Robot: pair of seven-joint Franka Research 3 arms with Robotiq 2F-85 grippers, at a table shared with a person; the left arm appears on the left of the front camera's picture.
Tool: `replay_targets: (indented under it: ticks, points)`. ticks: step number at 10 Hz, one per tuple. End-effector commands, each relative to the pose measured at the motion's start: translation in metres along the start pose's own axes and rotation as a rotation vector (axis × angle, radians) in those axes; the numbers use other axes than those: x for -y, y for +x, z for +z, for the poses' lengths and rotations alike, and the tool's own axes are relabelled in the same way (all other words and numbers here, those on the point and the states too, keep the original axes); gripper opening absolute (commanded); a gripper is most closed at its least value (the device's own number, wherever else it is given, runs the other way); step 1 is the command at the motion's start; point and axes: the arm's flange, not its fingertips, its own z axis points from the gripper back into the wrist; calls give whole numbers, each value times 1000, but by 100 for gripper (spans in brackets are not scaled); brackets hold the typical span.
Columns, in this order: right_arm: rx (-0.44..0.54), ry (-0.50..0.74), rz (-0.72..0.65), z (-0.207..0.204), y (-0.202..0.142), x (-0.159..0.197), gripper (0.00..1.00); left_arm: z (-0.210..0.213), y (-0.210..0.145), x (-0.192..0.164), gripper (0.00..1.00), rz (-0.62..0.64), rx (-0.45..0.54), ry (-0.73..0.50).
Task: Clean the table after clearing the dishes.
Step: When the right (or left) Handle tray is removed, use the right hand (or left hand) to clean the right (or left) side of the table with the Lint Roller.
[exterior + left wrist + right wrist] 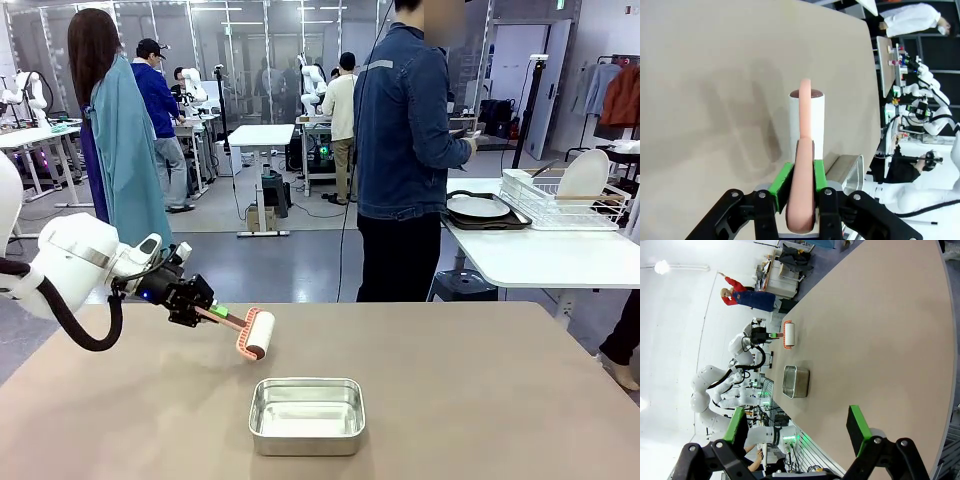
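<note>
Nearest the camera on the plain tan-brown worktop (480, 400) sits a small rectangular steel pan (306, 415), shiny and empty. Just beyond it, up and to the left, the left pincer (205, 311) is clamped on the pink handle of a white-rolled lint roller (256, 334), the roll angled down at the worktop surface; whether it touches is hard to tell. In the left wrist view the green pads (781, 179) squeeze that handle from both sides, and the white roll points straight out ahead. The right pincer (797, 427) hangs off beyond the worktop's edge, its jaws spread wide with nothing between them. Farther back, a person in a blue denim jacket (405, 130) stands at a white-topped side table (540, 255). There a round white plate on a dark tray (482, 211) rests beside a white wire rack (560, 200), which holds another plate upright.
</note>
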Motion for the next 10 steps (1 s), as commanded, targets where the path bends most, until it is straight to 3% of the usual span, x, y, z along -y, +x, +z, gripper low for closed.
replay_targets:
  ticks: [1,6,10]
  points:
    - [6,7,19,0,0,-2,100,4,8,-8,23,50,42,6]
    - [6,7,19,0,0,-2,100,11,-1,-75,23,158,16,-17]
    - [6,7,19,0,0,-2,100,67,-26,-124,23,166,-17,-79]
